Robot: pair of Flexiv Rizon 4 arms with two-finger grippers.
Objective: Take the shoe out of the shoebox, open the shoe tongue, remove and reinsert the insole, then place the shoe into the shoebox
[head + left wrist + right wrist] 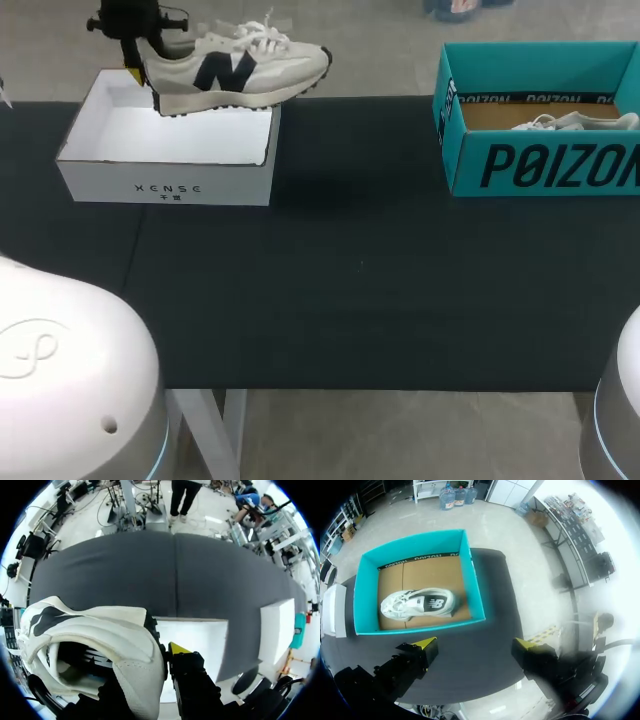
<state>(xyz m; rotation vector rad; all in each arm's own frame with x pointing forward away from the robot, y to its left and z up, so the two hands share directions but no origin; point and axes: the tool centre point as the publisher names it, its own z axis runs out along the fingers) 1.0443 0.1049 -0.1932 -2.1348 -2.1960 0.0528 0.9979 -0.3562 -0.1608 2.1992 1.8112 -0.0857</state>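
Shoebox of white cardboard [165, 185], lid off, stands at 10 o'clock on the black-clothed table [350, 280]. Left gripper [143, 65] is clamped on the heel collar of a cream low-top sneaker with a dark side letter [240, 70]. In the left wrist view one yellow fingertip [176, 648] presses the heel from outside; the other is hidden by the shoe. The sneaker hangs clear above the box's far rim, sole down. Its long axis runs 9 to 3 o'clock, heel at 9, toe at 3, so laces and tongue lie toward 3 o'clock from the holding gripper. Teal cardboard shoebox [540, 165] sits at 2 o'clock with a second white sneaker [417, 604] lying inside. Right gripper [472, 645] hovers empty, fingers spread wide, with the teal box just ahead of it and the held sneaker well apart. Judgement: removal from the box looks complete. Tongue work would need the sneaker brought toward the right arm, since only the left arm is near it.
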